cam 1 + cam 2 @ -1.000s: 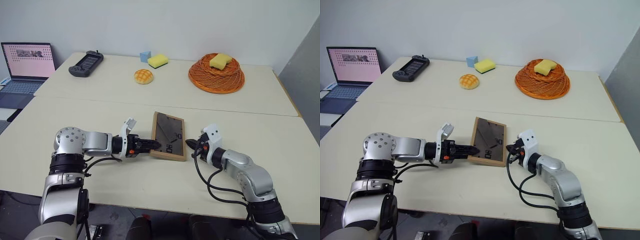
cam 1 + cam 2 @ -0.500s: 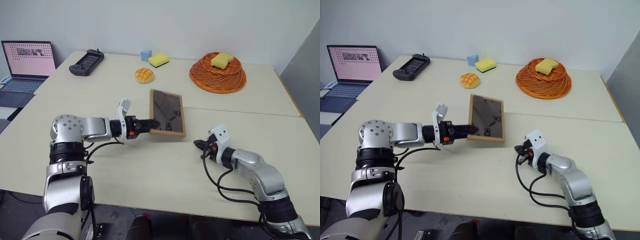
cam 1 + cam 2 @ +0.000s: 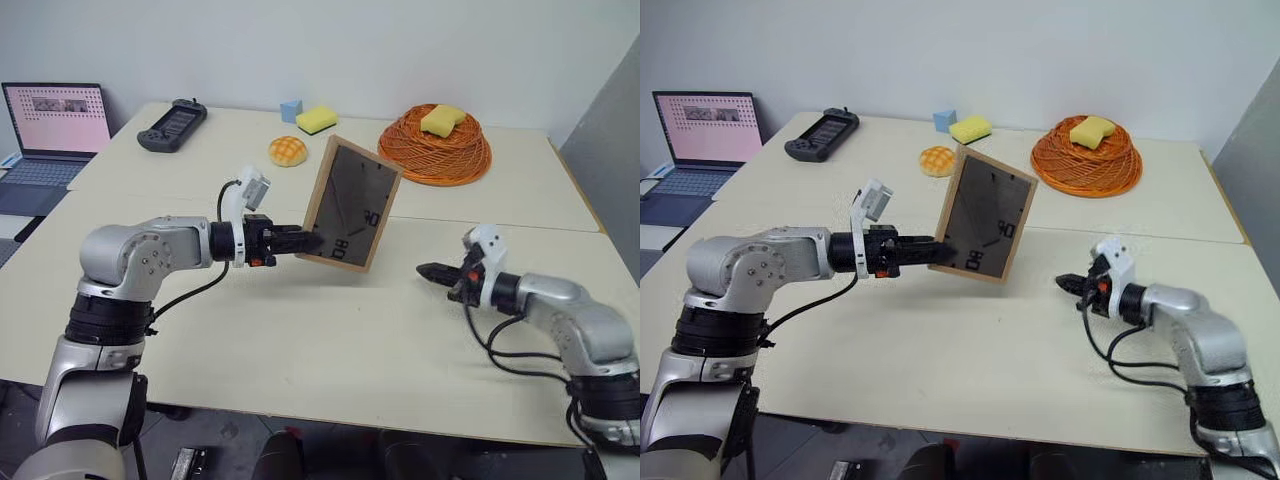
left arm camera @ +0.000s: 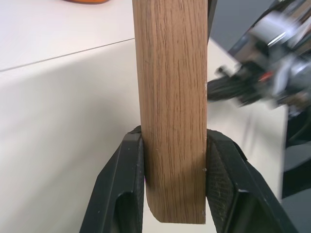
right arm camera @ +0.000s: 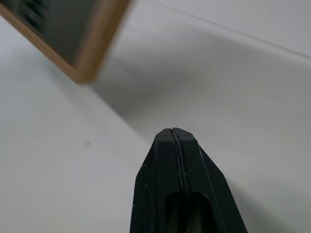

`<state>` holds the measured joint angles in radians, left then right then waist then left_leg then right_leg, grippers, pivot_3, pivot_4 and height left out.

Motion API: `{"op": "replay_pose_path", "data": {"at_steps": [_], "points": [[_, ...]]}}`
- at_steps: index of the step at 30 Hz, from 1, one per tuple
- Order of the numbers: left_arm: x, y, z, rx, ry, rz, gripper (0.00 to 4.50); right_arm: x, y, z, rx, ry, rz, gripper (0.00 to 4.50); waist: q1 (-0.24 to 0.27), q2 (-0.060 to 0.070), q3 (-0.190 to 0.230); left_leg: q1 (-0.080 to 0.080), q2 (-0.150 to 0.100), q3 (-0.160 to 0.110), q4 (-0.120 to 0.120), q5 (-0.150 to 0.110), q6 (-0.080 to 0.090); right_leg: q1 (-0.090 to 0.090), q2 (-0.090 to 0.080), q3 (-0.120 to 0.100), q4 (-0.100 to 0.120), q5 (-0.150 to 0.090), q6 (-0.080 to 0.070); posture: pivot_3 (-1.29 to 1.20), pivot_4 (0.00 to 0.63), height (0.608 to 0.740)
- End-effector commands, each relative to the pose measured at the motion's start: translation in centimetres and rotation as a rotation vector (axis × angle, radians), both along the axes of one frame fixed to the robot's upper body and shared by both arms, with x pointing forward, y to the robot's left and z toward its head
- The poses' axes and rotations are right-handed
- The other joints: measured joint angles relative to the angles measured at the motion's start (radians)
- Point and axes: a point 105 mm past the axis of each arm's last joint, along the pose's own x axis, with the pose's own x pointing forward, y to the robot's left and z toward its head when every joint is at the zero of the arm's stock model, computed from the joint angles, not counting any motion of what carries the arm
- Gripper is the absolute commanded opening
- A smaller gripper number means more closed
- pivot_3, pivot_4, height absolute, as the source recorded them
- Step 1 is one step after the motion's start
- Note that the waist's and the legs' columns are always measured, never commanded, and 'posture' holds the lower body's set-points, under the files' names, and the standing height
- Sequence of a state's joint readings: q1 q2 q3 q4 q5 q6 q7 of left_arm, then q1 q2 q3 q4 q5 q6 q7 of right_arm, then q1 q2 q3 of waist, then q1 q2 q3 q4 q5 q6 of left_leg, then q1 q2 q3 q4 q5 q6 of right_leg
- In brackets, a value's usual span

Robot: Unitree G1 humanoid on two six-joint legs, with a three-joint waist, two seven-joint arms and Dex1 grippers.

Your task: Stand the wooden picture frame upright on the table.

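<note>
From the head, the left gripper (image 3: 305,240) is clamping the edge of the wooden picture frame (image 3: 352,204), holding it tilted above the table (image 3: 330,340). In the left wrist view its fingers (image 4: 124,184) are squeezing the wood. The right gripper (image 5: 172,133) is hovering pressed shut, empty.

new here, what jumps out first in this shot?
The wooden picture frame held tilted above the middle of the table, dark back toward the camera, its edge pinched by the left gripper. To its right the right gripper hangs shut and apart. At the far side sits an orange woven basket holding a yellow sponge.
</note>
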<state>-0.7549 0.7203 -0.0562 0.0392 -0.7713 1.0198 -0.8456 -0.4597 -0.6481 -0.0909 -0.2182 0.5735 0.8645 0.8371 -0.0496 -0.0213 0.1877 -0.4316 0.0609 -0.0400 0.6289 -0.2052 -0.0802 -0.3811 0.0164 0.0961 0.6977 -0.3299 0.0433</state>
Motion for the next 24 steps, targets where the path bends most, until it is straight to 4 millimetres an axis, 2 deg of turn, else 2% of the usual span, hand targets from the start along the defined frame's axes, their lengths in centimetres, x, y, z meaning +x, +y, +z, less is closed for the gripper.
{"op": "replay_pose_path", "data": {"at_steps": [1, 4, 7, 10, 15, 18, 24], "points": [[0.2, 0.2, 1.7, -0.001, -0.126, -0.006, 1.31, -1.4, 0.7, 5.5, 0.063, -0.101, 0.126, 0.0, 0.001, 0.0, 0.0, 0.0, 0.0, 0.0, 0.0, 0.0, 0.0, 0.0, 0.0, 0.0, 0.0, 0.0, 0.0, 0.0, 0.15, 0.74], [0.2, 0.3, 1.4, 0.022, -0.15, -0.006, 1.31, -1.2, 1.1, 7.6, 0.115, -0.127, 0.127, 0.0, 0.002, 0.0, 0.0, -0.001, 0.0, 0.0, 0.0, 0.0, 0.0, 0.0, 0.0, 0.0, -0.001, 0.0, 0.0, 0.0, 0.15, 0.74], [0.1, 0.2, 1.0, 0.029, -0.162, -0.013, 1.31, -0.3, 2.6, 8.0, 0.14, -0.14, 0.104, 0.0, 0.002, 0.0, 0.0, -0.001, 0.0, 0.0, 0.0, 0.0, 0.0, 0.0, 0.0, 0.0, -0.001, 0.0, 0.0, 0.0, 0.15, 0.74], [-0.3, -0.2, 0.7, 0.046, -0.181, -0.038, 1.31, 1.0, 4.3, 7.1, 0.161, -0.128, 0.064, 0.0, -0.003, 0.0, 0.0, -0.001, 0.0, 0.0, 0.0, 0.0, 0.0, -0.001, 0.0, 0.0, 0.0, 0.0, 0.0, 0.0, 0.15, 0.74], [-0.6, -0.5, 0.7, 0.053, -0.187, -0.065, 1.31, 2.0, 5.9, 5.7, 0.158, -0.124, 0.046, 0.0, -0.001, 0.0, 0.0, -0.002, 0.0, 0.0, 0.0, 0.0, 0.0, -0.003, 0.0, 0.0, 0.001, 0.0, 0.0, 0.0, 0.15, 0.74], [-0.7, -0.6, 0.8, 0.052, -0.19, -0.073, 1.31, 2.2, 6.4, 5.3, 0.152, -0.128, 0.051, 0.41, 0.0, 0.0, 0.0, -0.003, 0.0, 0.0, 0.0, 0.0, 0.0, -0.003, 0.0, 0.0, 0.001, 0.0, 0.0, 0.0, 0.15, 0.74], [-0.7, -0.4, 0.7, 0.051, -0.186, -0.069, 1.31, 2.9, 6.1, 5.5, 0.14, -0.154, 0.024, 1.88, 0.0, 0.0, 0.0, -0.003, 0.0, 0.0, 0.0, 0.0, 0.0, -0.003, 0.0, 0.0, 0.001, 0.0, 0.0, 0.0, 0.15, 0.74]]}}
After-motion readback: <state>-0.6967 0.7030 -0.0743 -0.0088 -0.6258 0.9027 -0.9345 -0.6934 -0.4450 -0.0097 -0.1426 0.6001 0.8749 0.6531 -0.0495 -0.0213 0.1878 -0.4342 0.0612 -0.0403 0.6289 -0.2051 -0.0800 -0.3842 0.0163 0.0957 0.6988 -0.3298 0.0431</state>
